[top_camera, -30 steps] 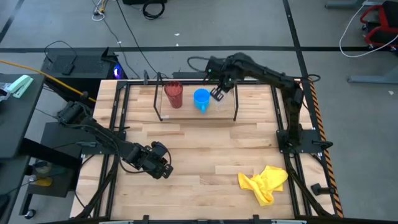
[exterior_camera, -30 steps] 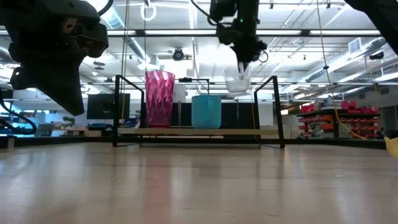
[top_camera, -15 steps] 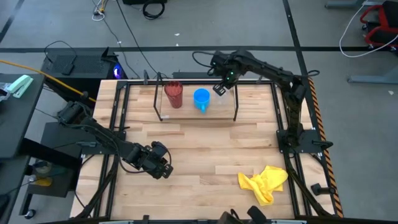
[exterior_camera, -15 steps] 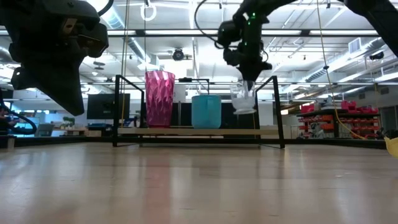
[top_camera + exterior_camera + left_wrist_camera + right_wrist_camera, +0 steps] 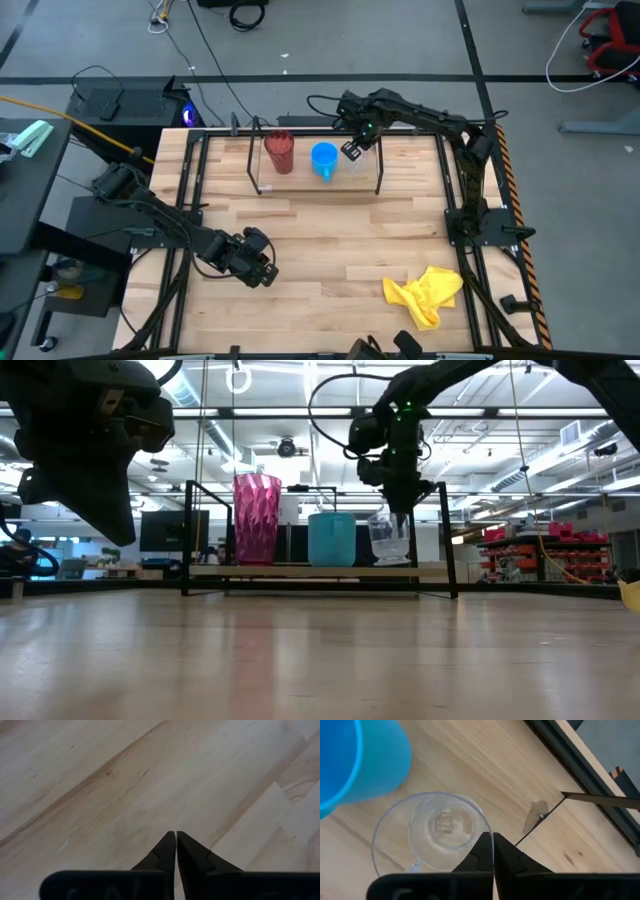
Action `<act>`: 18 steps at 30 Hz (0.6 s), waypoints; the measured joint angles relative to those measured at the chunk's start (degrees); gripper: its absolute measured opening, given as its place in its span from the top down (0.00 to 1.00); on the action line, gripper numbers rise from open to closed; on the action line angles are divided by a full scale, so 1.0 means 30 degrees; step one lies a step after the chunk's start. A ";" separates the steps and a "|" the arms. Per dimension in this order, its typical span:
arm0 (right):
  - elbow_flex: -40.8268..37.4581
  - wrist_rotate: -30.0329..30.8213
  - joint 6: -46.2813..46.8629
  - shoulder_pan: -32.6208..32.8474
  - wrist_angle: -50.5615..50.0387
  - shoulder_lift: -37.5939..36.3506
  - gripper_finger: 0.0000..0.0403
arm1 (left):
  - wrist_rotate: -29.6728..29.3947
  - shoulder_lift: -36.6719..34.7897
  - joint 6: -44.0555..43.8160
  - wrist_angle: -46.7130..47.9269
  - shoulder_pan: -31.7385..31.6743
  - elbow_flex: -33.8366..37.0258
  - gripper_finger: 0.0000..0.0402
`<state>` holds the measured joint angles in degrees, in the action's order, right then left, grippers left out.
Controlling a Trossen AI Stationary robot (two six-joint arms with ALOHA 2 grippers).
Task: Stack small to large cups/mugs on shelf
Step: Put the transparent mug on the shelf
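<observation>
Black thin wire-frame shelf [image 5: 262, 188] stands on the far part of the pale wooden butcher-block table [image 5: 330, 250], and everything here is placed against it. On its wooden board, seen in the low view, three cups stand upright in a row: the tall dark red faceted tumbler [image 5: 257, 518] nearest the left-hand post, the medium bright blue cup [image 5: 331, 538] just beside it toward the middle, and the small clear see-through cup [image 5: 389, 540] next along, between the blue cup and the right-hand post. From above, the tumbler [image 5: 279, 152] and the blue cup [image 5: 324, 159] show the same order, with the clear cup [image 5: 360, 163] faint beside the blue one.

The right gripper [image 5: 403, 510] hangs over the shelf at the clear cup, its fingers pinched together on the cup's rim; in the right wrist view the two dark fingertips meet over the wall of the clear cup [image 5: 432, 835], with the blue cup [image 5: 357, 762] close alongside. The cup's base looks level with the shelf board, though whether it rests there fully I cannot tell.

The left gripper [image 5: 262, 270] waits well away from the shelf, low over the near left part of the table, its fingers [image 5: 165, 855] pressed together on nothing.

A crumpled yellow cloth [image 5: 427, 292] lies on the table well apart from the shelf, toward the near right corner.
</observation>
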<state>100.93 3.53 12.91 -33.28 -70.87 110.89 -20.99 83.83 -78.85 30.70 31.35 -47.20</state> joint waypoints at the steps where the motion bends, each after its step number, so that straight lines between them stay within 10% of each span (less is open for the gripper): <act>1: -0.0044 0.0000 -0.0008 0.0000 0.0012 0.0000 1.00 | 0.0000 0.0000 0.0000 0.0000 0.0000 0.0000 0.95; 18: -0.0047 0.0138 0.0130 0.0007 0.0131 0.0000 0.98 | 0.0000 0.0000 0.0022 0.0007 0.0000 0.0000 0.93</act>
<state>100.79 3.95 13.30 -33.26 -70.48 110.89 -20.99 83.83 -78.78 30.72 31.35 -47.20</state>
